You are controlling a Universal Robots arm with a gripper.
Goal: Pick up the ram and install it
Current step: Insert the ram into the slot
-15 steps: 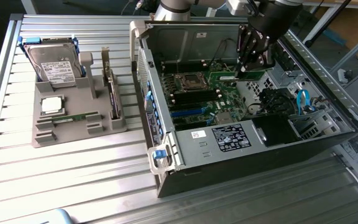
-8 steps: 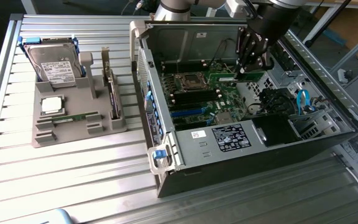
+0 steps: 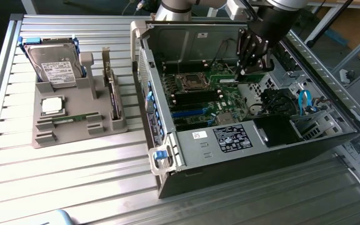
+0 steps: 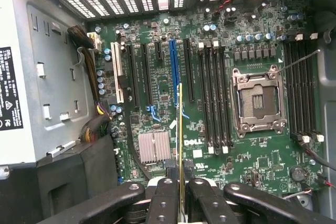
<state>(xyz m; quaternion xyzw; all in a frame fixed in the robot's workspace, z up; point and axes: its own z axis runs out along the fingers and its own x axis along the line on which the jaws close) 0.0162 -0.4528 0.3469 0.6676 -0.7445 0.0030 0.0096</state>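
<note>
Ram (image 4: 180, 129) is pinched edge-on between the two black fingers (image 4: 165, 203) of the claw (image 4: 181, 195), which are pressed together on its broad flat faces. From the wrist it shows as a narrow yellow-green strip standing out over the green motherboard (image 4: 252, 161). In that picture it runs alongside the blue slot (image 4: 173, 66), with the row of long black memory slots (image 4: 215, 98) and the open processor socket (image 4: 258, 103) off to one side and a small silver heat sink (image 4: 153, 146) to the other. Whether it touches the board I cannot tell.

From across the room, the claw (image 3: 247, 70) hangs down inside the open computer case (image 3: 230, 154), just to the exterior view's right of the socket (image 3: 189, 80). To the exterior view's left, well apart from the case, a grey tray (image 3: 42, 136) sits on the slatted metal table (image 3: 73, 178). It holds a hard drive (image 3: 54, 65), a square silver chip (image 3: 52, 105) and an upright card (image 3: 110, 89).
</note>
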